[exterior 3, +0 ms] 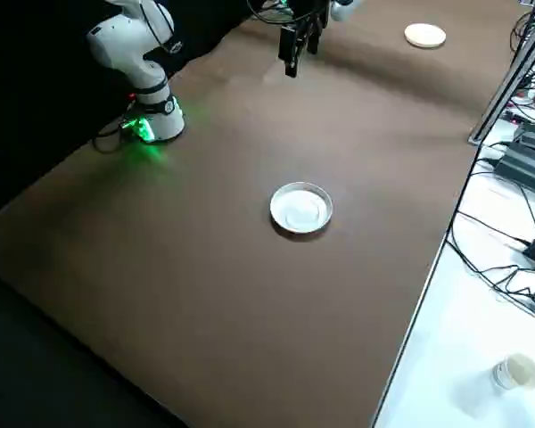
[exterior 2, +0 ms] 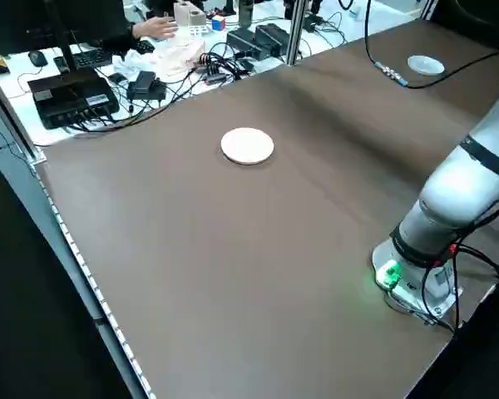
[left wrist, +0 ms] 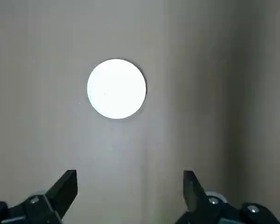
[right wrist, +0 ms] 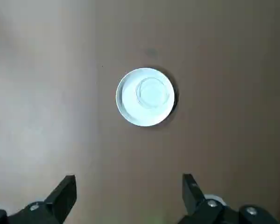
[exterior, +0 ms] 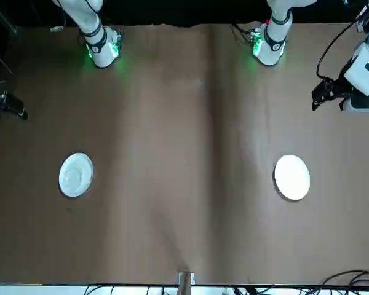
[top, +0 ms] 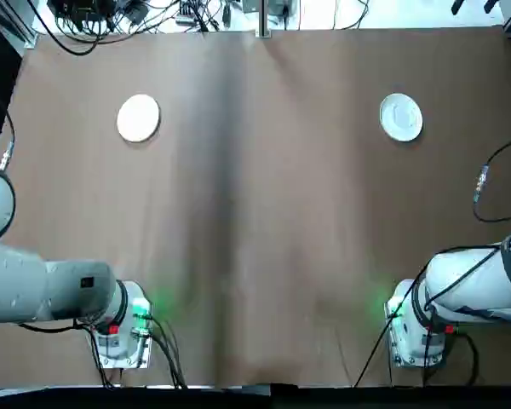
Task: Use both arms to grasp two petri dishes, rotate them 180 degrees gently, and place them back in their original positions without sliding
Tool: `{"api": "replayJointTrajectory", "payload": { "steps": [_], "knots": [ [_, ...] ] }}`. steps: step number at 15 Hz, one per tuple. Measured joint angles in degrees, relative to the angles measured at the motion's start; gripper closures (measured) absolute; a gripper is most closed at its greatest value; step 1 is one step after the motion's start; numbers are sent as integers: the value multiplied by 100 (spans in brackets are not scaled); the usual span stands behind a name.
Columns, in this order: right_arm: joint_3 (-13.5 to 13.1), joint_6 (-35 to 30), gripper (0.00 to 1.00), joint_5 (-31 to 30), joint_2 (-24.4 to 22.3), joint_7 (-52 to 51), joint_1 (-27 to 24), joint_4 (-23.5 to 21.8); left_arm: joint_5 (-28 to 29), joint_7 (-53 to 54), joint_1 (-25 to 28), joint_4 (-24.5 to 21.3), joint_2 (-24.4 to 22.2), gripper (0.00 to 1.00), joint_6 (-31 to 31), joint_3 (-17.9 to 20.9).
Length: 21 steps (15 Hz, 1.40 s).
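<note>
Two petri dishes lie flat on the brown table, far from the arm bases. The plain matte white dish [top: 139,118] is on the left arm's side and also shows in the left side view [exterior 2: 248,145]. The glossy dish with a clear rim [top: 401,117] is on the right arm's side, also in the right side view [exterior 3: 301,208]. My left gripper [left wrist: 129,186] hangs open well above and short of the plain dish [left wrist: 116,88]. Open too, my right gripper [right wrist: 128,189] hangs above and short of the glossy dish [right wrist: 145,97]. Neither gripper touches anything.
The arm bases [top: 123,328] [top: 417,328] stand at the near table edge with green lights on. Cables and electronics [exterior 2: 141,79] crowd the bench beyond the far edge, where a person's hand [exterior 2: 154,27] shows. A post [top: 261,21] stands at the far edge's middle.
</note>
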Motion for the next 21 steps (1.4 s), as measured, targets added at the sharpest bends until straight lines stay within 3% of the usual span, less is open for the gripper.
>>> {"api": "replayJointTrajectory", "payload": {
  "steps": [21],
  "knots": [
    [-12,72,0,0,22,416,-22,0,0,358,14,-83,23,0,6,37]
  ]
}}
